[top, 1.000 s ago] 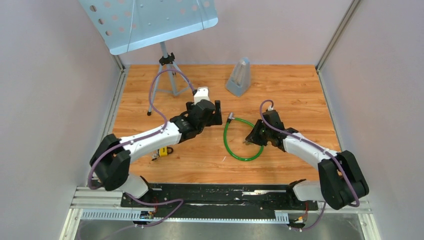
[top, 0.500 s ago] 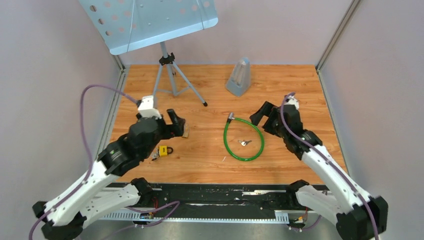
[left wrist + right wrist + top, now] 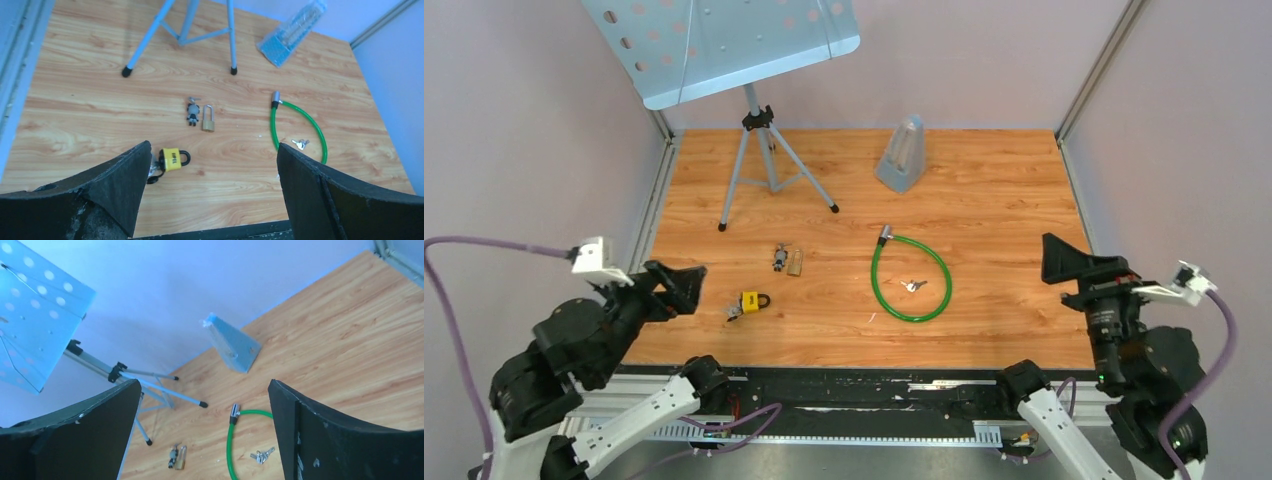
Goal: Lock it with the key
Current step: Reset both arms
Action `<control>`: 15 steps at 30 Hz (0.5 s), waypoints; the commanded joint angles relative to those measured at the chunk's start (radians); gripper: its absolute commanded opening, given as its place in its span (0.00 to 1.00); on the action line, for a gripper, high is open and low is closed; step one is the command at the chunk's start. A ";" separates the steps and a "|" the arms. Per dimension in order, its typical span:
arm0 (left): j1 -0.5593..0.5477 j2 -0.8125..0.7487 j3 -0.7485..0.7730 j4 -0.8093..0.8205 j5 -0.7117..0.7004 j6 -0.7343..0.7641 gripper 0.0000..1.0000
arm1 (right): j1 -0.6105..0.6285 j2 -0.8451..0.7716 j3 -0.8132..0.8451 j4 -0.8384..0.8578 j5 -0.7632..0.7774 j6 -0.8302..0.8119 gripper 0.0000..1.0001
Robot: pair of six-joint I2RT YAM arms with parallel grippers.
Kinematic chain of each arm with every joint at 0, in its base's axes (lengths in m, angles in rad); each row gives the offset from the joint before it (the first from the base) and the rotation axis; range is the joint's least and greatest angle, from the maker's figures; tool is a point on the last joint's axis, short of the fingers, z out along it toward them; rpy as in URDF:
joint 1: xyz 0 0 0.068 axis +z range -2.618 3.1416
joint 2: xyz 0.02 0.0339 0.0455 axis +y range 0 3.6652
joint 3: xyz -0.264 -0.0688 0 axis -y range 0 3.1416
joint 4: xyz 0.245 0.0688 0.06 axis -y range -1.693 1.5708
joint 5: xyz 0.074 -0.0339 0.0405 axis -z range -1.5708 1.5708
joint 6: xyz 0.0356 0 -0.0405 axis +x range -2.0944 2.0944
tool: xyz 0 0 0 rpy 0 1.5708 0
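A green cable lock (image 3: 911, 278) lies curled on the wooden table (image 3: 984, 190), with a small bunch of keys (image 3: 913, 286) inside its loop. To its left lie a brass padlock (image 3: 796, 262) beside a small grey figure keyring with a key, and a yellow padlock (image 3: 751, 302) with keys at its left side. My left gripper (image 3: 674, 278) is raised over the near-left corner, open and holding nothing. My right gripper (image 3: 1074, 265) is raised at the near right, also open and holding nothing. The left wrist view shows the yellow padlock (image 3: 172, 158) and the cable lock (image 3: 312, 125) far below my left gripper (image 3: 214, 145).
A music stand (image 3: 724, 45) on a tripod (image 3: 769, 165) occupies the far left. A grey wedge-shaped object (image 3: 902, 155) stands at the far middle. Walls close in the table on three sides, and a black rail (image 3: 854, 385) runs along the near edge.
Both arms have drawn back from mid-table to the near corners. The right gripper has opened, leaving the keys inside the cable loop. The brass padlock now shows where the left gripper was.
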 commanded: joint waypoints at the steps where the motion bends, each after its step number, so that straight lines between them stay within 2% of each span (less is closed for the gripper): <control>1: -0.002 -0.053 0.067 -0.150 -0.089 0.047 1.00 | 0.003 -0.045 0.038 -0.093 0.091 -0.093 1.00; 7: -0.002 -0.099 0.102 -0.203 -0.118 0.054 1.00 | 0.003 -0.102 0.066 -0.097 0.173 -0.106 1.00; 15: -0.002 -0.113 0.080 -0.180 -0.088 0.095 1.00 | 0.003 -0.092 0.025 -0.093 0.177 -0.085 1.00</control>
